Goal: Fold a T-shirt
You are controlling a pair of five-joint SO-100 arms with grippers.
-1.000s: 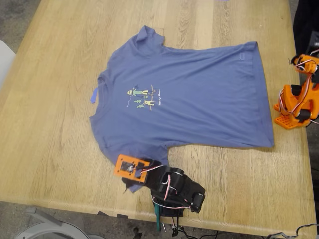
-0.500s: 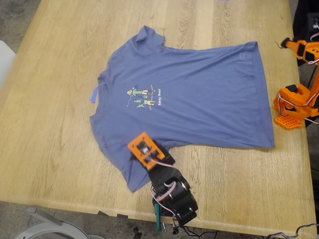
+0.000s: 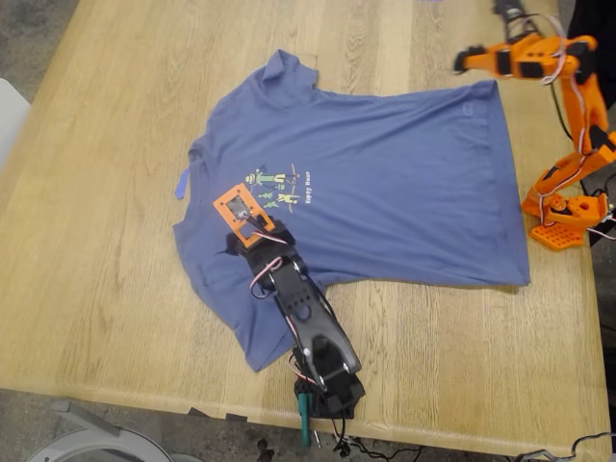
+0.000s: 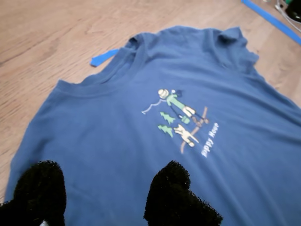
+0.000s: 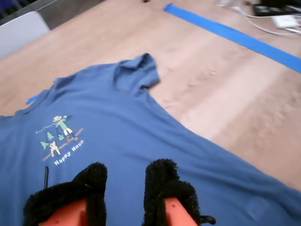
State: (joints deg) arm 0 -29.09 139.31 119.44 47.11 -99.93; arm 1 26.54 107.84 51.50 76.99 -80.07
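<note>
T-shirt (image 3: 375, 202) flat on wooden table (image 3: 106, 241), filling centre of exterior view, collar toward 9 o'clock, hem toward 3 o'clock.

My first gripper (image 4: 106, 197) above shirt's chest, just at 7 o'clock of print (image 3: 279, 188) in exterior view; jaws spread, nothing between them. Exterior view hides its fingers under orange wrist plate; first wrist view shows both black pads (image 4: 178, 193) apart.

My second gripper (image 5: 124, 188) raised near hem corner at 1 o'clock of exterior view, jaws slightly parted, empty.

Blue tape strip (image 5: 235, 35) on table shows in exterior and wrist views.
</note>
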